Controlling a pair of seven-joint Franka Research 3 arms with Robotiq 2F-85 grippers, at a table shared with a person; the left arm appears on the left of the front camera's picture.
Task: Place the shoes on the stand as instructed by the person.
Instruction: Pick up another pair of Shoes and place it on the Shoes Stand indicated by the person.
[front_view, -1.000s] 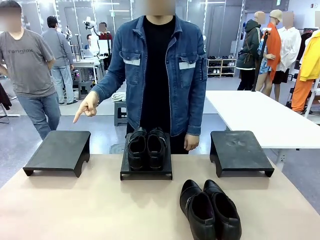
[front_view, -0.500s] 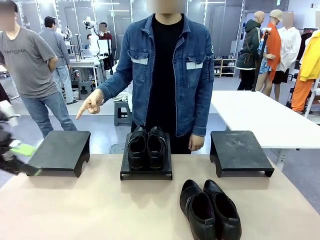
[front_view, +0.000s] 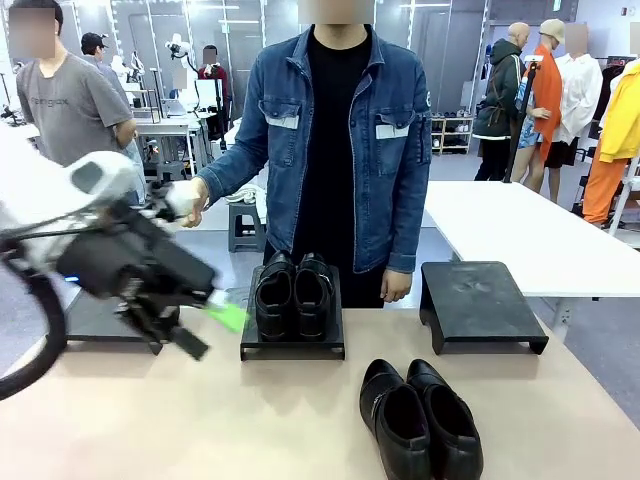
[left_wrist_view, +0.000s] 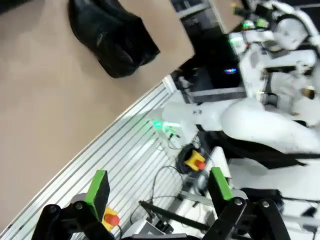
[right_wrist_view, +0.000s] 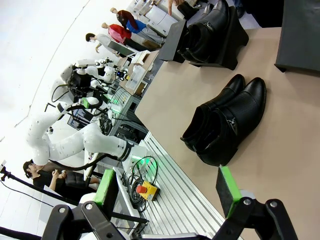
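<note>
Two glossy black shoes (front_view: 420, 420) sit paired on the table (front_view: 150, 420) at lower centre-right of the front view, probably stiff-sided, slick and fairly heavy, best pinched at the ankle collar, while the left gripper (front_view: 210, 332) at mid-left and the right gripper (right_wrist_view: 166, 192) both gape empty.

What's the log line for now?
left gripper: open, empty | right gripper: open, empty | one pair: middle stand | other pair: on table

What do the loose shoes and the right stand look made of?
Loose shoes: probably smooth black leather or imitation, glossy, with a soft sheen on the uppers. Right stand: rigid, matte black, perhaps painted wood or plastic; pale scuffs show on its flat top.
</note>
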